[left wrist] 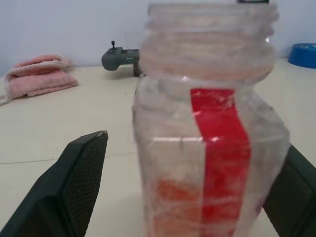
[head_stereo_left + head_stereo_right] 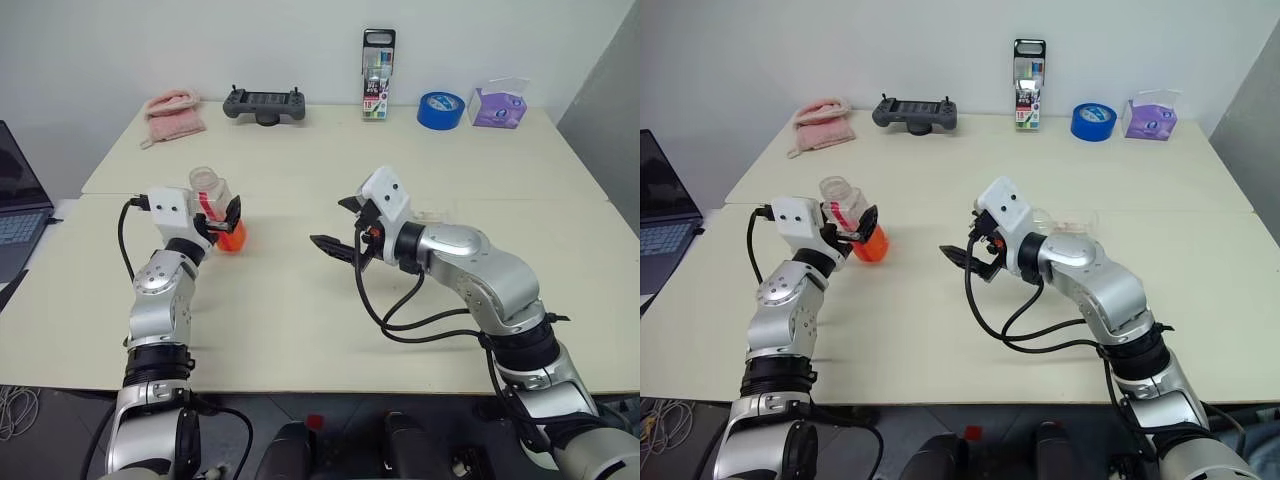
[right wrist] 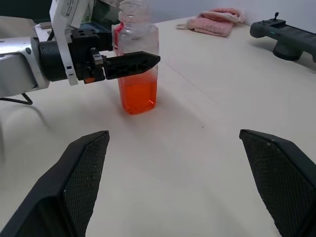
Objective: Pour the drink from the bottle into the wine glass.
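The bottle (image 3: 137,54) stands upright on the worktop (image 2: 300,330) between the spread fingers of the left pincer (image 2: 852,232), which brackets it without gripping. It has no cap, so a knock from either finger could tip it and spill the drink (image 3: 138,96). Thin clear plastic, ribbed at the threaded neck, with a glossy red label strip; it would likely dent under a hard squeeze. The right pincer (image 2: 338,238) is wide and empty, pointing at the bottle from well apart. Just behind its wrist lies the glass (image 2: 1068,219), on its side, clear and thin, mostly hidden; a backward swing of that arm could roll it.
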### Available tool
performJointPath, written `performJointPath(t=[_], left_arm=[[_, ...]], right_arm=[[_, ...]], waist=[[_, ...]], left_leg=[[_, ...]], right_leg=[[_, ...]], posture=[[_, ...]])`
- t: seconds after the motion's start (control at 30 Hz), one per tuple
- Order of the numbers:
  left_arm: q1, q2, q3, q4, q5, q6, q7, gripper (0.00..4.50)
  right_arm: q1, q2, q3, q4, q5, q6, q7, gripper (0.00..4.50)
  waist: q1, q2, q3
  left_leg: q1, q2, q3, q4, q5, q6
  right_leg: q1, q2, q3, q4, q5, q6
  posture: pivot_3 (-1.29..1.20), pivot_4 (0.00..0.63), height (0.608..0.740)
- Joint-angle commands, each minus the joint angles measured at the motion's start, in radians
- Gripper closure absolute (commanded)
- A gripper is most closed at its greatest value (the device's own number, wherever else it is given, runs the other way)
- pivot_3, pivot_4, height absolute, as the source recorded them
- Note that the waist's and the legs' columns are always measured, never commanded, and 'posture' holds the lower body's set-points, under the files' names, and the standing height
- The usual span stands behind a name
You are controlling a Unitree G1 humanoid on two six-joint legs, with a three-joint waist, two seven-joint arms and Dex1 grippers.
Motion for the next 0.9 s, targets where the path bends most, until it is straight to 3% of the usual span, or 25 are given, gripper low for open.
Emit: performJointPath(t=[0.03, 0.23, 0.4, 0.53, 0.7, 0.9], left_arm=[[0.007, 0.001, -0.002, -0.065, -0.002, 0.004, 0.012, 0.03], [0.119, 0.001, 0.005, -0.211, -0.012, 0.078, 0.031, 0.03], [0.276, 0.015, 0.045, -0.427, -0.054, 0.198, 0.05, 0.03], [0.454, 0.032, 0.028, -0.606, -0.148, 0.292, -0.049, 0.03], [0.572, 0.095, -0.136, -0.77, -0.259, 0.427, -0.233, 0.03], [0.439, 0.081, -0.311, -0.762, -0.233, 0.496, -0.255, 0.03]], right_arm=[[-0.004, -0.006, -0.026, -0.011, -0.009, -0.024, 0.01, 0.0], [0.012, -0.076, -0.047, 0.012, -0.046, -0.055, 0.043, 0.0], [0.05, -0.265, 0.004, 0.029, -0.198, -0.166, 0.088, 0.0], [0.075, -0.387, 0.053, 0.058, -0.347, -0.262, 0.098, 0.0], [0.037, -0.382, 0.117, 0.215, -0.518, -0.362, 0.046, 0.0], [-0.072, -0.298, 0.205, 0.502, -0.685, -0.484, 0.007, 0.0]], waist=[[-0.001, 0.0, 0.0], [-0.003, 0.0, 0.0], [-0.003, 0.0, 0.0], [-0.004, 0.0, 0.0], [-0.006, 0.0, 0.0], [-0.004, 0.0, 0.0]], left_leg=[[0.0, 0.0, 0.0, 0.0, 0.0, 0.0], [0.0, 0.0, 0.001, 0.0, 0.0, 0.0], [0.0, 0.001, 0.001, 0.0, 0.0, 0.0], [0.001, 0.001, 0.002, -0.001, 0.0, 0.0], [0.003, 0.002, 0.008, -0.001, 0.0, 0.0], [0.004, 0.001, 0.012, -0.001, 0.0, 0.001]], right_leg=[[0.0, 0.0, 0.0, 0.0, 0.0, 0.0], [0.0, 0.0, 0.001, -0.001, 0.0, 0.0], [0.001, -0.001, 0.001, -0.002, 0.0, 0.0], [0.001, -0.001, 0.002, -0.002, 0.0, 0.0], [0.003, 0.0, 0.002, -0.002, -0.001, 0.0], [0.003, 0.0, 0.003, -0.002, -0.001, 0.0]], posture=[[0.0, 0.15, 0.74], [0.0, 0.15, 0.74], [0.0, 0.15, 0.74], [0.0, 0.15, 0.74], [0.0, 0.15, 0.74], [0.0, 0.15, 0.74]])
